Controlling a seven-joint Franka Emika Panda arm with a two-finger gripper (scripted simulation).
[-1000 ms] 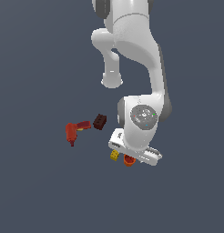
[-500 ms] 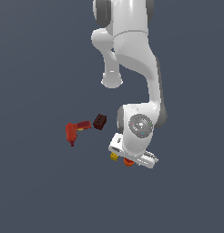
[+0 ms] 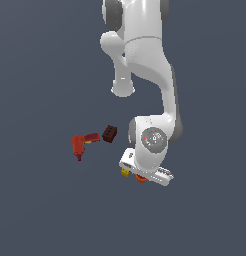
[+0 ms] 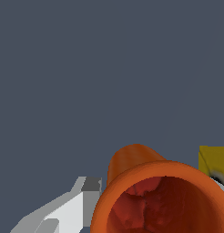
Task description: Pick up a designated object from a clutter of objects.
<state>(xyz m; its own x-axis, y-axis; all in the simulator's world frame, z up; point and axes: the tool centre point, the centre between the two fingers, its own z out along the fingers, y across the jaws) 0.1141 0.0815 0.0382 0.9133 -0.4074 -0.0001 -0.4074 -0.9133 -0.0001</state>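
Observation:
The orange cup (image 4: pixel 155 182) fills the near part of the wrist view, its hollow mouth turned toward the camera. My gripper (image 4: pixel 157 191) is open and straddles it: one grey finger (image 4: pixel 82 200) shows beside the rim, and a sliver of the other sits by the yellow cube (image 4: pixel 214 161). In the exterior view my gripper (image 3: pixel 140 175) is low over the orange cup (image 3: pixel 141 179), which peeks out under the white hand, with the yellow cube (image 3: pixel 125 173) just beside it. The red drill (image 3: pixel 81 143) and the dark brown studded block (image 3: pixel 110 133) lie toward the exterior view's left.
The arm's white links rise above the hand and hide the ground behind it. The floor is a plain dark grey surface. The yellow cube sits very close to the cup, right by one finger.
The hand has sunk a little lower over the cup and cube, and the arm has leaned slightly. The drill and block have not moved.

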